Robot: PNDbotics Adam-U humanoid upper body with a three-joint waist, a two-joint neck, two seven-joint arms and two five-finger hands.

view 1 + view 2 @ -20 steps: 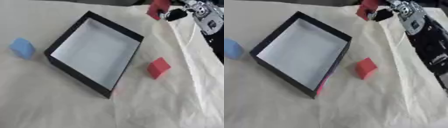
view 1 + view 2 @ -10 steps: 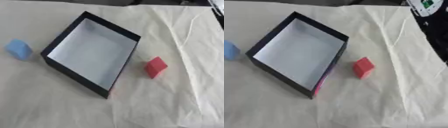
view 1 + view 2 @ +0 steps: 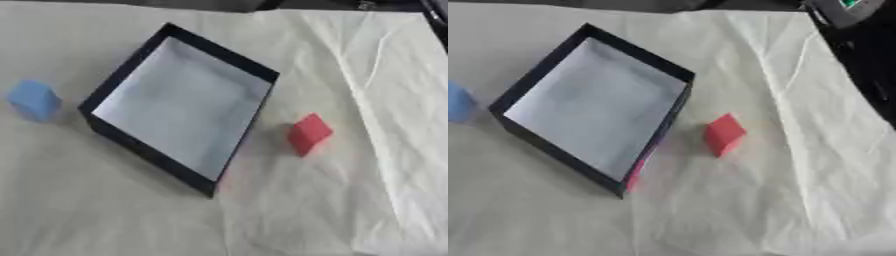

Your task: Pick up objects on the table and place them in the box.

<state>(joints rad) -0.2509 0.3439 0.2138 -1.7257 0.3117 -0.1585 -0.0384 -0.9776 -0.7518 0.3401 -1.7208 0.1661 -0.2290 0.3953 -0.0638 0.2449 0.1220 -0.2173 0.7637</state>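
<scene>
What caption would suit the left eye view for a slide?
Empty black box on a cream cloth, with a blue block on its left and a red block on its right.

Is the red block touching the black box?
Apart. In the left eye view, a strip of bare cloth shows between the red block and the nearest wall of the black box. The right eye view shows the same gap.
</scene>
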